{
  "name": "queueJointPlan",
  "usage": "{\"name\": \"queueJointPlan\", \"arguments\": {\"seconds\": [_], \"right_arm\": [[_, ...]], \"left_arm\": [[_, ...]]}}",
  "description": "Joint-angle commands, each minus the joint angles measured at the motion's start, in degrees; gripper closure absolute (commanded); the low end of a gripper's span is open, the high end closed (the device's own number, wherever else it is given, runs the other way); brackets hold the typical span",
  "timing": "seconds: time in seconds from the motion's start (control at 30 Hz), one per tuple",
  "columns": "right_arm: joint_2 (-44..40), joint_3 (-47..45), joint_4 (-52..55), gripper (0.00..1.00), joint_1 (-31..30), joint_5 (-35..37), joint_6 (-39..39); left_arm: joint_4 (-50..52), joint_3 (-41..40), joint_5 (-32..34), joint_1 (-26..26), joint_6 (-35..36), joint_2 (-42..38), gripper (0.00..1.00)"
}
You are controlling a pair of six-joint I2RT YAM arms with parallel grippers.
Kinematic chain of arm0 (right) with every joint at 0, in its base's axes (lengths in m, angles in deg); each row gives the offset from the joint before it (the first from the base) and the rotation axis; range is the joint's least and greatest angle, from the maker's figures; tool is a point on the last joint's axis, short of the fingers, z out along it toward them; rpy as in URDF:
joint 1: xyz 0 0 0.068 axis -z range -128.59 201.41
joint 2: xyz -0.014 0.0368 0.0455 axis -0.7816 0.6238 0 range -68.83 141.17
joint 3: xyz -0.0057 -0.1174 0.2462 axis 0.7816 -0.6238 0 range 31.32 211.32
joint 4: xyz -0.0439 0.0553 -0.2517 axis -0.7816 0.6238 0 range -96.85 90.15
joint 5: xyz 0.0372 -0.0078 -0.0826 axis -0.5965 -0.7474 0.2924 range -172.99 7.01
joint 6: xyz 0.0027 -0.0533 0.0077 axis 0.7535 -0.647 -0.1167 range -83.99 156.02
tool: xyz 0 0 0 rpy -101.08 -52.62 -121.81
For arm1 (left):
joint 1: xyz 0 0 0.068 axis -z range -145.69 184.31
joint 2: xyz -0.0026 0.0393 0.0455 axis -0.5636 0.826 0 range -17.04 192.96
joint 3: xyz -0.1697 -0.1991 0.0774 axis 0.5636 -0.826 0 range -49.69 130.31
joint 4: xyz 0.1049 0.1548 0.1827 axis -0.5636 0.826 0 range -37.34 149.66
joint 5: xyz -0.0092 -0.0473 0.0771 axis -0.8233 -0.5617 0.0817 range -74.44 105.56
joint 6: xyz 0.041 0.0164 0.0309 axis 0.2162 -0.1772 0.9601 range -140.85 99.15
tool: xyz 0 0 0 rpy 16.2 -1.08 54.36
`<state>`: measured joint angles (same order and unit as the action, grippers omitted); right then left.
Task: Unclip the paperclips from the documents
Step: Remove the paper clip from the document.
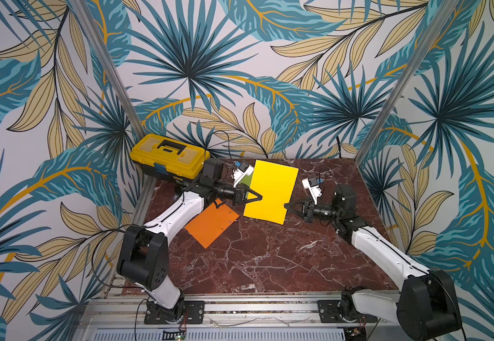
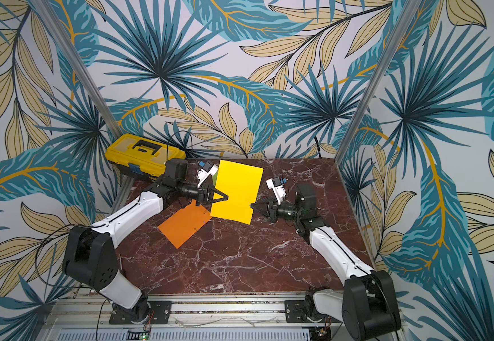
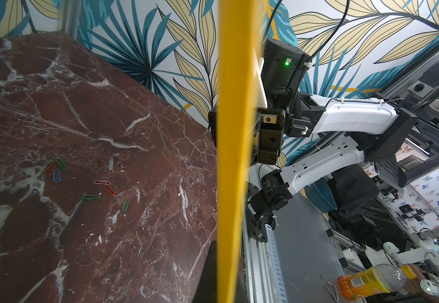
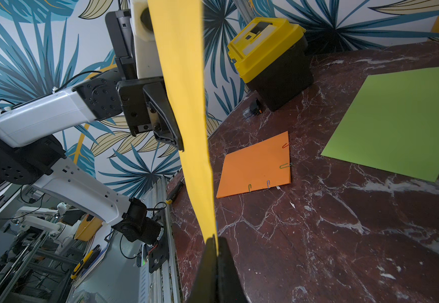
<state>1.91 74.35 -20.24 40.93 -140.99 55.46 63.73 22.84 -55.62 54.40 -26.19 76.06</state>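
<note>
left gripper (image 1: pixel 259 197): is clamping one side edge of the yellow sheet (image 1: pixel 270 189), its fingers drawn fully together on the paper.
right gripper (image 1: pixel 285 205): is pinching the opposite side edge of the same sheet with its jaws pressed together. Whether a clip is sitting between its pads cannot be told.
yellow sheet: is hanging clear of the worktop (image 1: pixel 269 259) between the two grippers, over the middle toward the far edge. Both wrist views are showing it edge-on.
orange sheet (image 4: pixel 256 168): is lying flat toward the worktop's left edge, partly covered by the left arm in both top views.
clipped paperclips (image 4: pixel 285 165): four are sitting on the orange sheet's edges, one red, two green and one blue.
loose paperclips (image 3: pixel 101 182): several red, green and blue ones are lying on bare marble on the right arm's side of the yellow sheet.
green sheet (image 4: pixel 402 120): is lying flat toward the far edge, mostly hidden behind the yellow sheet in the top views.
toolbox (image 1: pixel 169 155): is sitting at the far left corner.
</note>
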Motion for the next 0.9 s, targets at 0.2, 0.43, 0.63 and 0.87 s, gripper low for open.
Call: {"name": "queueJointPlan", "arguments": {"seconds": [0.2, 0.43, 0.63, 0.87], "right_arm": [[-0.6, 0.2, 3.1, 0.99, 1.3, 0.4, -2.6], [-0.9, 0.1, 3.5, 0.99, 1.8, 0.7, -2.9], [-0.9, 0.0, 3.5, 0.99, 2.0, 0.7, -2.9], [-1.0, -0.1, 3.7, 0.99, 2.3, 0.7, -3.0]], "left_arm": [[-1.0, -0.9, -0.3, -0.8, 1.4, -2.5, 1.0], [-1.1, -0.9, -0.3, -1.0, 1.4, -2.7, 1.0], [-1.1, -0.9, -0.2, -1.1, 1.6, -2.7, 1.0], [-1.0, -1.0, -0.2, -1.4, 1.6, -2.8, 1.0]]}}
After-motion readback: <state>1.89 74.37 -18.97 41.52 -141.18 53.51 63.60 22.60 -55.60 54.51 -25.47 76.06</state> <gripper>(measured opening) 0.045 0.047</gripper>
